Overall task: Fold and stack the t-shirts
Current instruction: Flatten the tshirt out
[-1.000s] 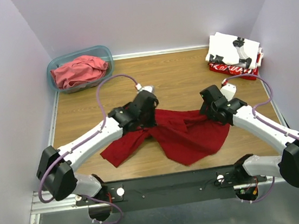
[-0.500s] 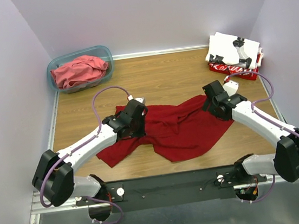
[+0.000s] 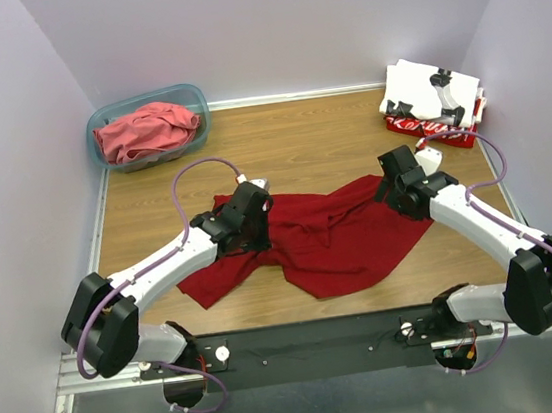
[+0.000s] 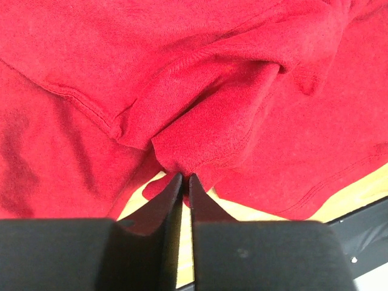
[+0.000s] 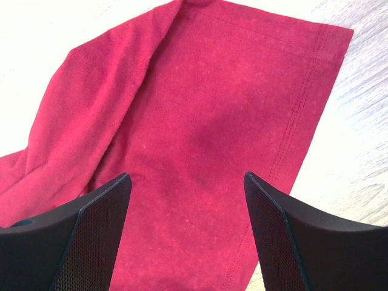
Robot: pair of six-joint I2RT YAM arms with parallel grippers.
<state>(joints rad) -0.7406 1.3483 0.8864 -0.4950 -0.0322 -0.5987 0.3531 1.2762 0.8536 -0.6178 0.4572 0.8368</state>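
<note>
Where the left gripper (image 4: 185,177) meets the cloth, its two fingers are closed to a sliver, nipping a fold of the deep red t-shirt (image 3: 336,239). The right gripper (image 5: 185,176) gapes wide above a hemmed edge. Four shirts show: this one, crumpled mid-table (image 3: 318,136); a coral t-shirt (image 3: 146,130) in the teal tub (image 3: 194,96); and a white printed t-shirt (image 3: 422,83) largely covering a red lettered t-shirt (image 3: 428,129). The wrist views show the fingers, which the overhead view partly hides beneath the wrists.
</note>
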